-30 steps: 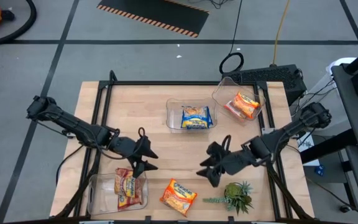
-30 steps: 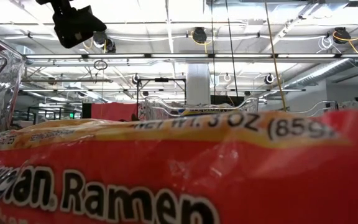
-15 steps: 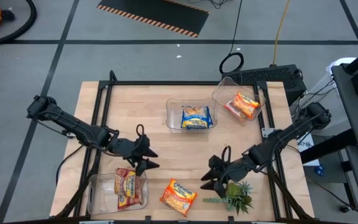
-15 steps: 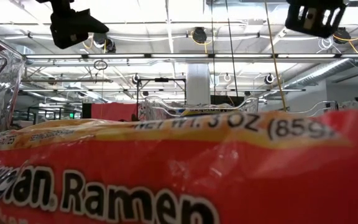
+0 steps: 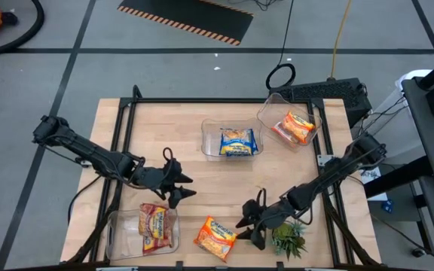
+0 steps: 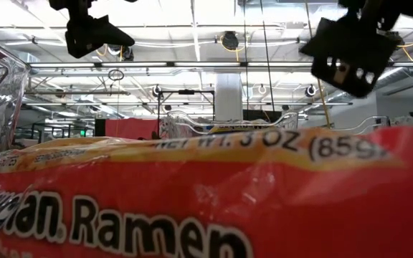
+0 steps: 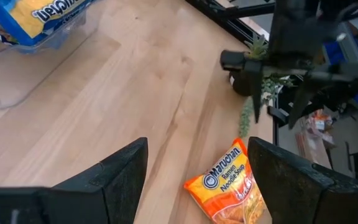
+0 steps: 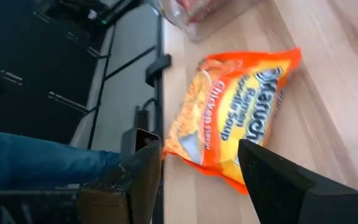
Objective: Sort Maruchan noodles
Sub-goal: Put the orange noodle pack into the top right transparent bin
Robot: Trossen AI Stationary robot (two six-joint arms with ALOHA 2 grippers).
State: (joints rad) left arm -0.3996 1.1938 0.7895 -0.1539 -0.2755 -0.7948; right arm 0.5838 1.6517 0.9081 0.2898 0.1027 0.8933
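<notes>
One orange Maruchan noodles packet (image 5: 215,237) lies flat on the wooden table near its front edge; it fills the low view (image 6: 192,193). My right gripper (image 5: 245,229) hangs open just right of it, fingers aimed at it (image 8: 199,149), touching nothing. My left gripper (image 5: 187,188) stands open in the air, up and to the packet's left (image 7: 197,149). A red-brown packet (image 5: 153,227) lies in the front-left clear bin (image 5: 119,239). A blue packet (image 5: 237,141) lies in the middle bin (image 5: 208,143), and an orange packet (image 5: 295,126) in the tilted far-right bin (image 5: 271,105).
A small green spiky plant (image 5: 288,239) stands right beside my right gripper at the front right. Black frame rails (image 5: 123,150) run along the table's left, right and far sides. Bare wood lies between the middle bin and the orange packet.
My right gripper has come down and toward the table's near edge, ending low beside the orange packet and the plant. My left gripper has stayed where it was and rolled a little. The packets have not moved.
</notes>
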